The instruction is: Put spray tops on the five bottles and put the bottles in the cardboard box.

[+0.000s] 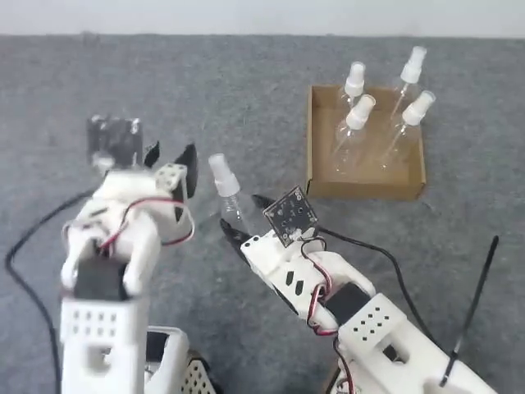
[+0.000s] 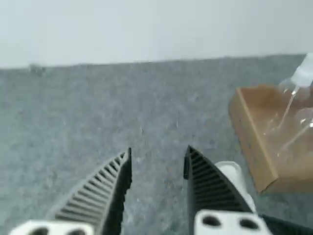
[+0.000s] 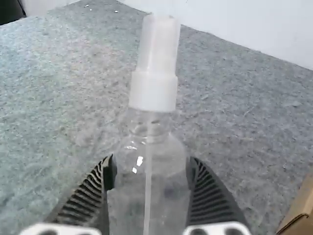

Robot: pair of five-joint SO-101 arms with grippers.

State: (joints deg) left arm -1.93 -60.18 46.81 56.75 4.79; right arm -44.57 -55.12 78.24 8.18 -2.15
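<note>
A clear bottle (image 3: pixel 149 193) with a white spray top (image 3: pixel 155 63) stands upright on the grey mat, left of the cardboard box (image 1: pixel 365 190). My right gripper (image 3: pixel 150 166) is shut on its body, a finger pressed to each side. In the high view this bottle (image 1: pixel 230 205) is in the right gripper (image 1: pixel 243 215) near the table's middle. Several bottles with spray tops (image 1: pixel 358 123) are in the box. My left gripper (image 1: pixel 170 156) is open and holds nothing, just left of the held bottle; in its wrist view the left gripper (image 2: pixel 159 161) faces bare mat.
The box's wall (image 2: pixel 252 139) and the bottles inside it (image 2: pixel 293 98) lie beside the left gripper in its wrist view. Black cables trail on the mat at the front left (image 1: pixel 25 246) and front right (image 1: pixel 472 304). A wall bounds the mat's far edge.
</note>
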